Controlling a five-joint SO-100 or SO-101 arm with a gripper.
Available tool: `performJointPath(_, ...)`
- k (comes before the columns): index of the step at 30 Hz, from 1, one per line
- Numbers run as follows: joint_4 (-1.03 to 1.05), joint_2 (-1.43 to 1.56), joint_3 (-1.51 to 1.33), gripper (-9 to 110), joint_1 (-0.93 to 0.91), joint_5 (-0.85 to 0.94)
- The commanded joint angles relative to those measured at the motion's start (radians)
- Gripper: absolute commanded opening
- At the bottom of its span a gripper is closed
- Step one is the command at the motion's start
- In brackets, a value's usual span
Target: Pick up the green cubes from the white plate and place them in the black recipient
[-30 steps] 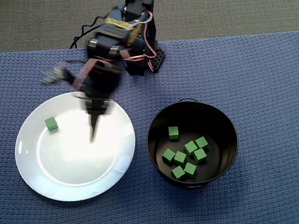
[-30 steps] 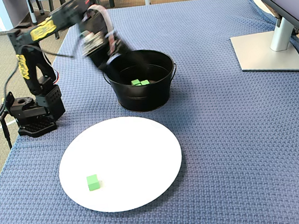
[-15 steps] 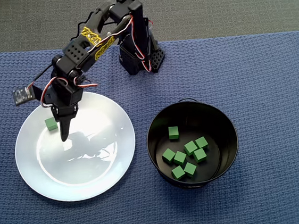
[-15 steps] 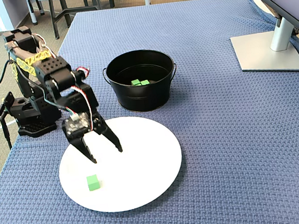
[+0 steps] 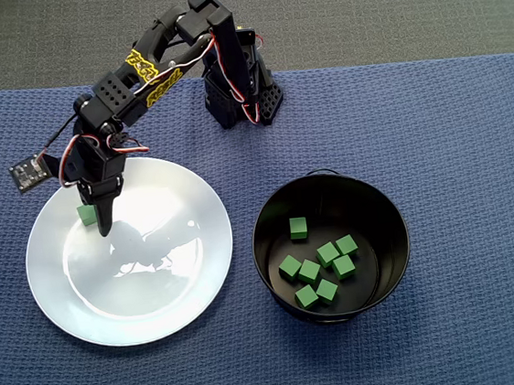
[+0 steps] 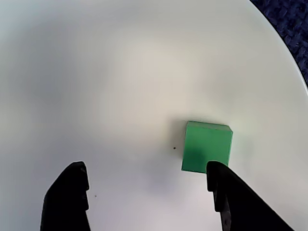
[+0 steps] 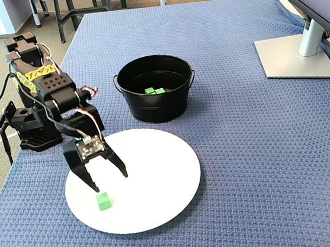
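Near the white plate's point(image 5: 160, 322) ten-to-eleven o'clock edge in the overhead view, the gripper point(image 7: 108, 182) hangs spread above the last green cube point(image 7: 104, 201), which sits off-centre, so closing may knock it aside.

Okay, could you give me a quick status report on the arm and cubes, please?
Tool open, hovering over white plate. One green cube left on plate, not gripped. Eight cubes in black pot. Nothing in the way.

One cube point(image 5: 86, 215) on the plate point(image 5: 158, 304), others point(image 5: 320, 269) in the pot point(image 5: 386, 197)
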State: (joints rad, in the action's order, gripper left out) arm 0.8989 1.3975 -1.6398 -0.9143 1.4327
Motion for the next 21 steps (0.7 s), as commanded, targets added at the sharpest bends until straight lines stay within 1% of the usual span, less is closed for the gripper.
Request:
performJointPath(1,0.077,0.048,0.106,25,0.023,-0.025)
performJointPath(4,0.101,0.061,0.101,25,0.014,-0.014)
performJointPath(7,0.081,0.064,0.067,25,-0.008,0.018)
performJointPath(12,0.035,0.054,0.012,25,-0.043,0.112)
performJointPath(14,0.026,0.048,0.015,25,-0.055,0.144)
performJointPath(21,0.031,-0.012,0.083,25,-0.091,0.169)
